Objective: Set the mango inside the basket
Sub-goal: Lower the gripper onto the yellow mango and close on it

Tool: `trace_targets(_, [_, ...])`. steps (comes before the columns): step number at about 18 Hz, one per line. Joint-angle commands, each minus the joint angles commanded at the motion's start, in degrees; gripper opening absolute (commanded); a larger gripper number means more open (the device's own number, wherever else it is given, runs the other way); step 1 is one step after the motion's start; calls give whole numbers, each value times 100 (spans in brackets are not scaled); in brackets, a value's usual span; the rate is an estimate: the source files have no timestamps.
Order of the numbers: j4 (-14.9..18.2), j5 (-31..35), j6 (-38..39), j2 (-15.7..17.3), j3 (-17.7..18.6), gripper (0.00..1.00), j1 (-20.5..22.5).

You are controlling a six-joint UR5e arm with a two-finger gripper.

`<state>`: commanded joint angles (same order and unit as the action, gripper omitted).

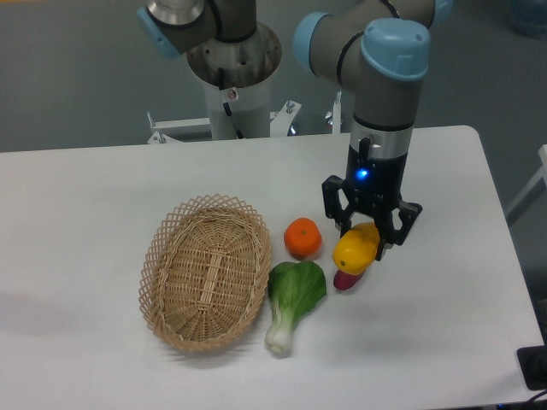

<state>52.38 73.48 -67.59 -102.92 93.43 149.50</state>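
Right of the basket (207,272), above the white table (85,205), the gripper (369,235) clasps the mango (355,248) between its fingers, high up in front of a purple sweet potato (345,280), beside an orange (302,237) and bok choy (293,299)

Your claw (368,239) grips the mango (355,248) toward the bench's (85,196) right edge, high up in front of the sweet potato (345,279); the basket (205,272) sits centre-front.

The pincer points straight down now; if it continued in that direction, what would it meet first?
The pincer is around the mango, so that is already between its fingers. Directly below, the bare table seems to come first; depth is unclear.
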Motion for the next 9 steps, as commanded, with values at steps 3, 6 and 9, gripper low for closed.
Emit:
trace_targets(3, [-9, 18, 18, -9, 18, 52, -26])
trace_targets(6, [-9, 9, 175, 9, 18, 52, -44])
trace_targets(9, [-44, 44, 570, 17, 97, 52, -254])
